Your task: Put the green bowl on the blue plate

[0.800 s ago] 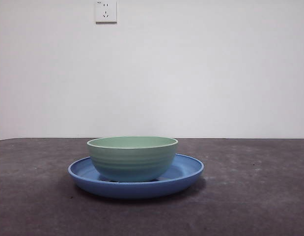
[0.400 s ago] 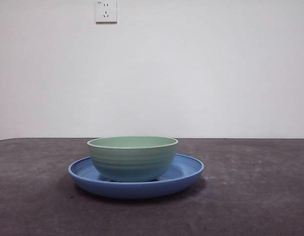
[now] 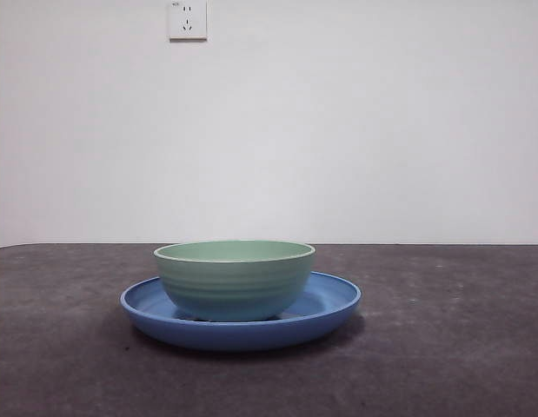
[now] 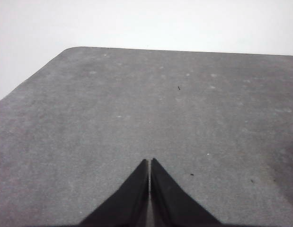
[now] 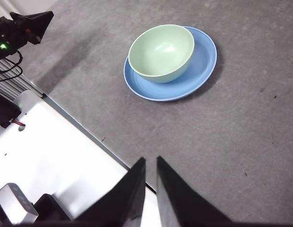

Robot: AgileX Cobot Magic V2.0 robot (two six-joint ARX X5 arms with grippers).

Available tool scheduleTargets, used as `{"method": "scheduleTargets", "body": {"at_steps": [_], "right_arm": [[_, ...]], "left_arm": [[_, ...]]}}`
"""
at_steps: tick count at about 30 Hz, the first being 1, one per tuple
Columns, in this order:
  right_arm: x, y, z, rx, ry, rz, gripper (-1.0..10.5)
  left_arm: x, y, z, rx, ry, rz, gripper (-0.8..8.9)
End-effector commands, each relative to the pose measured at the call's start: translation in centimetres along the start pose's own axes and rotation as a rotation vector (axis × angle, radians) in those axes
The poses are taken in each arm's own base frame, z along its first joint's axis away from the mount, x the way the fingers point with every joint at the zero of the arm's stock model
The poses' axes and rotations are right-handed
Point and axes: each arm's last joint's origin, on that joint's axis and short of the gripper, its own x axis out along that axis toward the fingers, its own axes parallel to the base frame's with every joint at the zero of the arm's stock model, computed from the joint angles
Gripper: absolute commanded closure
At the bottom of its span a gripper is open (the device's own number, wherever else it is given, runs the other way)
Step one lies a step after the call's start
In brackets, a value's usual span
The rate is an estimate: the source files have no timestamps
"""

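Two task things are already together: the green bowl (image 3: pixel 235 280) sits upright on the blue plate (image 3: pixel 328 306), a little to the left of the plate's middle, so more blue shows on the right side than on the left. We judge the placing done. Neither gripper holds anything. Our left gripper (image 4: pixel 149 165) has its jaws pressed together over bare worktop (image 4: pixel 137 109), with neither dish in its view. Our right gripper (image 5: pixel 151 163) is nearly closed, a thin slit between the jaws, and hangs well apart from the dishes, near the worktop's edge above a white base plate (image 5: pixel 56 151).

Little can go wrong from here, in our judgement. The bowl stands off-centre, so a knock from a swinging arm could slide it against the low rim or tip it over that rim; a glossy bowl on a glossy plate would likely slip easily. Any sweep low across the middle of the worktop is the likely cause.

Open room is generous: in the front view bare worktop lies left, right and near of the plate, and the far edge meets a white wall (image 3: pixel 381 130) carrying a socket (image 3: pixel 188 19). The left wrist view shows a rounded worktop corner (image 4: pixel 70 49) well away from that gripper
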Motion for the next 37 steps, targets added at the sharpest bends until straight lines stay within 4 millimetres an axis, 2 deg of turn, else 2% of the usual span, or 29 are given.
{"method": "scheduleTargets", "body": {"at_steps": [1, 8, 14, 17, 20, 24, 26, 33, 37], "right_arm": [[-0.4, 0.2, 0.3, -0.02, -0.025, 0.009, 9.1], [-0.6, 0.1, 0.2, -0.003, -0.039, -0.01, 9.1], [-0.3, -0.6, -0.6, 0.092, -0.12, -0.154, 9.1], [0.8, -1.6, -1.1, 0.074, -0.239, -0.259, 9.1], [2.5, -3.1, -1.8, 0.023, -0.43, -0.341, 9.1], [5.1, -5.5, -3.3, -0.059, -0.645, -0.457, 9.1], [6.2, -6.7, -4.1, -0.093, -0.697, -0.531, 9.1], [9.8, -10.2, -7.0, -0.054, -0.714, -0.732, 9.1], [11.2, -11.3, -8.3, -0.022, -0.66, -0.755, 9.1]], "left_arm": [[0.2, 0.1, -0.7, -0.002, 0.022, 0.013, 8.06], [0.2, 0.1, -0.7, -0.002, 0.022, 0.013, 8.06], [0.2, 0.1, -0.7, -0.002, 0.022, 0.013, 8.06], [0.2, 0.1, -0.7, -0.002, 0.022, 0.013, 8.06], [0.2, 0.1, -0.7, -0.002, 0.022, 0.013, 8.06], [0.2, 0.1, -0.7, -0.002, 0.022, 0.013, 8.06], [0.2, 0.1, -0.7, -0.002, 0.022, 0.013, 8.06], [0.2, 0.1, -0.7, -0.002, 0.022, 0.013, 8.06], [0.2, 0.1, -0.7, -0.002, 0.022, 0.013, 8.06]]}}
